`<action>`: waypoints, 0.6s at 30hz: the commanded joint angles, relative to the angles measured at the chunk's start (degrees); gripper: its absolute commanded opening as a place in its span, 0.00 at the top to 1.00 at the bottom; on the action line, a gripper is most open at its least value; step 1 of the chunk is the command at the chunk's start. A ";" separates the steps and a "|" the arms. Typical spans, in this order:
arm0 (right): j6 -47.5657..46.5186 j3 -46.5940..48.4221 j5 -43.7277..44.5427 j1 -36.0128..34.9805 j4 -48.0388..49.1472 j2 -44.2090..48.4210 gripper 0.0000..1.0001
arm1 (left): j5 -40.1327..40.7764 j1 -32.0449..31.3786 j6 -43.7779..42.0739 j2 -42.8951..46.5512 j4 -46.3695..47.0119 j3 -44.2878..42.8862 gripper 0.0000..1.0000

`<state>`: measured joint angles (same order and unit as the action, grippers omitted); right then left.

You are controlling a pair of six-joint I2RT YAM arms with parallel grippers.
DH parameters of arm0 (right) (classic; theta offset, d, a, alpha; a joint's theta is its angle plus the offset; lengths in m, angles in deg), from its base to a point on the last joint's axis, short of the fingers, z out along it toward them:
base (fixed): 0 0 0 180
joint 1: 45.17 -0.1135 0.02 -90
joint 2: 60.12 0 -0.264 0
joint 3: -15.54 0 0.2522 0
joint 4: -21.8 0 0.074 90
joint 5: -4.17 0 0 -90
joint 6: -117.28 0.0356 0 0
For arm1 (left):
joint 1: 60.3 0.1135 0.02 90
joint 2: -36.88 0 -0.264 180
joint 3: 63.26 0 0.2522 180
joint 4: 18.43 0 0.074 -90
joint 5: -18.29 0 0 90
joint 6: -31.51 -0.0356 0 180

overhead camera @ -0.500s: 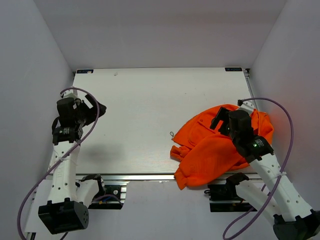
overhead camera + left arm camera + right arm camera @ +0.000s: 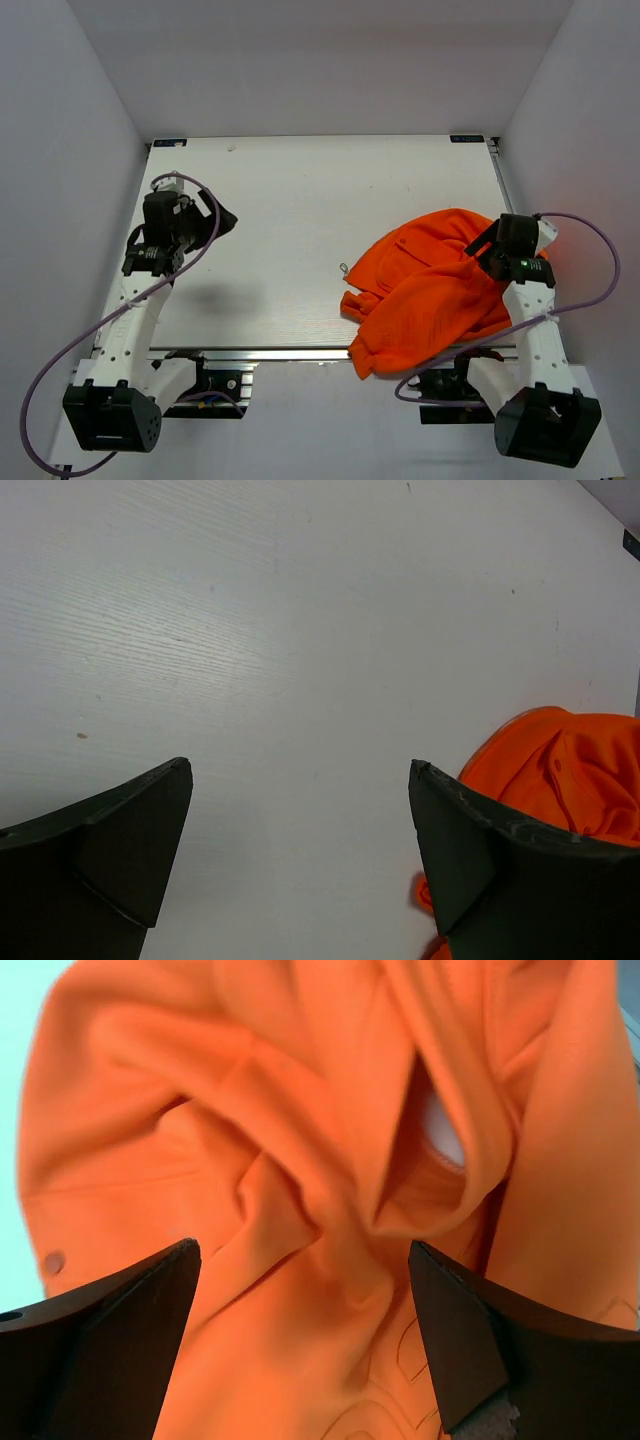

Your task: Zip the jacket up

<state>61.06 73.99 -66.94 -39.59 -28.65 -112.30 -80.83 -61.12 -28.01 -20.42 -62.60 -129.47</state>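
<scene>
Though crumpled, bright orange jacket [image 2: 425,290]

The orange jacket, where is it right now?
In the top view the jacket lies crumpled at the near right side of the table, just under the open right claw.

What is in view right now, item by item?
jacket: one, bright orange, crumpled in a heap on the table's right side, hanging over its near edge
small loop: one, grey, on the table just left of the jacket; too small to identify
table: one, white, inside white walls
cables: two, purple, one looping from each arm
arms: two, white and black, bases at the near edge
left gripper: one, black, open, over bare table on the left
right gripper: one, black, open, over the jacket with nothing between its fingers
</scene>
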 commanded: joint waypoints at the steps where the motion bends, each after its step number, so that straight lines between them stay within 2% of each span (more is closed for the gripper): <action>1: 0.67 -2.05 0.61 3.10 2.49 -5.62 0.11 | 4.10 -3.04 0.55 2.45 -1.31 -1.78 0.02; 4: -0.55 -3.46 -3.15 4.87 5.56 -11.60 0.11 | 5.08 -3.05 0.98 3.95 -0.44 0.15 0.02; 5: -1.34 -3.90 -7.34 4.87 7.05 -13.10 0.11 | 4.91 -3.13 1.16 4.12 -0.17 0.59 0.02; 8: -2.22 -5.83 -9.05 4.87 13.29 -19.17 0.13 | 5.08 -3.14 1.42 4.65 -0.26 0.94 0.02; 10: -4.32 -6.28 -9.66 4.88 17.85 -23.90 0.24 | 5.26 -3.14 1.60 5.61 -0.43 0.94 0.02; 13: -7.31 -5.05 -13.17 4.52 21.11 -27.26 0.55 | 6.57 -3.14 1.60 6.23 -1.75 -0.20 0.02; 14: -7.85 -4.26 -15.01 4.17 21.65 -27.27 0.73 | 7.36 -3.14 1.60 6.67 -2.36 -0.37 0.02; 15: -9.59 -1.47 -16.07 2.78 22.09 -27.10 0.83 | 7.89 -3.14 1.86 6.93 -2.63 -0.38 0.02; 17: -12.58 2.93 -18.09 -0.12 22.01 -26.04 1.00 | 9.03 -3.14 3.00 7.72 -2.98 -0.03 0.02; 18: -14.69 8.61 -16.54 -5.01 21.57 -25.78 1.00 | 10.86 -3.14 4.05 8.25 -3.07 0.41 0.02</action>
<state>52.29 72.13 -78.04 -36.88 -12.87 -138.51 -74.08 -64.18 -26.13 -14.41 -64.65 -129.09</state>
